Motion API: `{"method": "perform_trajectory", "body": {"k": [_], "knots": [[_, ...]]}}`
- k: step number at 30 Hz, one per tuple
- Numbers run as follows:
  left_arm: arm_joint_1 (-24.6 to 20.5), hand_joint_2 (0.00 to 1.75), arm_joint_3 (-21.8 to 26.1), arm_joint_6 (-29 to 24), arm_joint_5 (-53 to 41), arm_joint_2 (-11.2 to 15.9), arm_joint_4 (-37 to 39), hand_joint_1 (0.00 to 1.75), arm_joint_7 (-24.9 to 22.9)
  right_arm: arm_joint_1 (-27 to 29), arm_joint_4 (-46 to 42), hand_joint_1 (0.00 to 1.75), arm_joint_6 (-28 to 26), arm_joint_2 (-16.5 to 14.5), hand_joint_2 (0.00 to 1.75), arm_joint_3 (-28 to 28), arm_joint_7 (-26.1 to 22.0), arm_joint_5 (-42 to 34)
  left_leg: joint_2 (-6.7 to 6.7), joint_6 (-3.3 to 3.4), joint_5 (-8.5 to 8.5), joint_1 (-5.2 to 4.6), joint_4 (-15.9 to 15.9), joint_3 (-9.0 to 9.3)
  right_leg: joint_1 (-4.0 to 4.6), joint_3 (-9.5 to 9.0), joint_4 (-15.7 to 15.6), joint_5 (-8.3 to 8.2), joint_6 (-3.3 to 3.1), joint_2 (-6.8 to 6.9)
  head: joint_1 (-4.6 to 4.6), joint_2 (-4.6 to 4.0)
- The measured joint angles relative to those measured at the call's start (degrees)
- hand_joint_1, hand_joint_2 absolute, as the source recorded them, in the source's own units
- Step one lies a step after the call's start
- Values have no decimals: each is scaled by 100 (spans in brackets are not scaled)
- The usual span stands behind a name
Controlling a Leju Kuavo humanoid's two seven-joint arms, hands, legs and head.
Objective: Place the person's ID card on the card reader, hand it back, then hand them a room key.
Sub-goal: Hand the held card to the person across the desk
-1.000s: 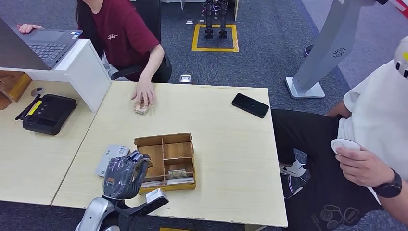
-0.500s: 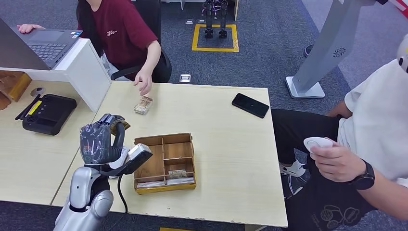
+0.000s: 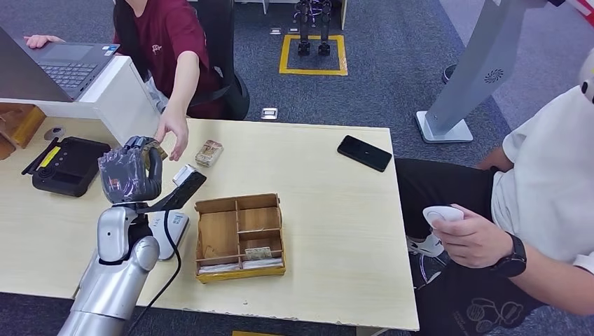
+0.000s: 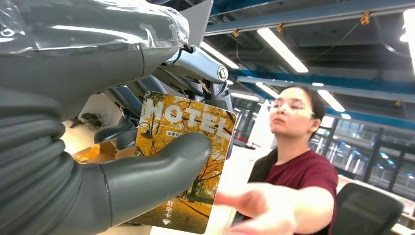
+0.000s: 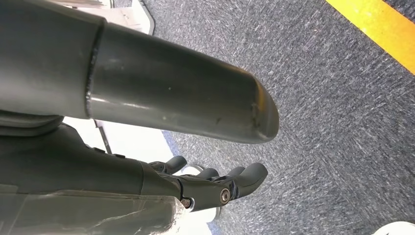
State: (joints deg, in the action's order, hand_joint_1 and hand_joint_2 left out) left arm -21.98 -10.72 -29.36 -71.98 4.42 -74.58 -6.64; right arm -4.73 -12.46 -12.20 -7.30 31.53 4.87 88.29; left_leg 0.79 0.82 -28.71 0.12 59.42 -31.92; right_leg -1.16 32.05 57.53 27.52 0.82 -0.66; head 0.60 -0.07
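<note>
Golden-yellow room key (image 4: 182, 161) with the word HOTEL on it, pinched in the left hand (image 3: 129, 173). Thick grey thumb (image 4: 156, 166) pressed flat on the front of the card, dark fingers (image 4: 122, 132) behind it. Held up in the air above the pale wooden table (image 3: 336, 231), near the back edge, in front of a person in a dark red shirt (image 3: 164, 31). That person's hand (image 3: 172, 131) stretched out toward the card, close beside it but not touching.

Down on the table, under the silver arm: a grey and white card reader (image 3: 174, 234). Just beside it, a brown wooden tray (image 3: 238, 204) with little boxes inside and some cards (image 3: 256, 253) in the front ones. Farther back, a small brownish thing (image 3: 209, 152), too small to tell what. A black phone (image 3: 364, 152) off toward the right.

Right hand (image 5: 147, 161) hanging low over grey carpet (image 5: 342, 122), thumb and fingers apart, nothing in it.
</note>
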Motion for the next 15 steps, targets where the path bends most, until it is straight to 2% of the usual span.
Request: {"method": "perform_trajectory", "body": {"k": [4,6,8,10,15], "knots": [[-88,175,54,-58,39,-22,224,175,6,0,0,0,0,0,0,-31,0,-1,0,0,0,0,0,-1,0,0,0,0,0,0,-1,0],[-102,175,85,-80,57,-34,295,153,11,0,0,0,0,0,0,-44,0,0,0,0,0,0,0,0,0,1,0,0,0,-1,0,0],[-106,175,109,-92,73,-43,349,65,16,0,0,0,0,0,0,-50,2,0,0,0,0,0,0,-1,0,1,0,0,0,-1,1,0],[-106,175,123,-111,85,-55,391,0,32,-1,0,0,0,-1,0,-52,11,-1,0,0,0,0,0,-1,0,1,0,0,0,-1,1,0],[-108,175,148,-188,129,-75,423,0,85,0,0,0,-3,-1,0,-54,33,-1,0,0,0,0,0,0,0,1,0,0,0,-1,-1,0]]}}
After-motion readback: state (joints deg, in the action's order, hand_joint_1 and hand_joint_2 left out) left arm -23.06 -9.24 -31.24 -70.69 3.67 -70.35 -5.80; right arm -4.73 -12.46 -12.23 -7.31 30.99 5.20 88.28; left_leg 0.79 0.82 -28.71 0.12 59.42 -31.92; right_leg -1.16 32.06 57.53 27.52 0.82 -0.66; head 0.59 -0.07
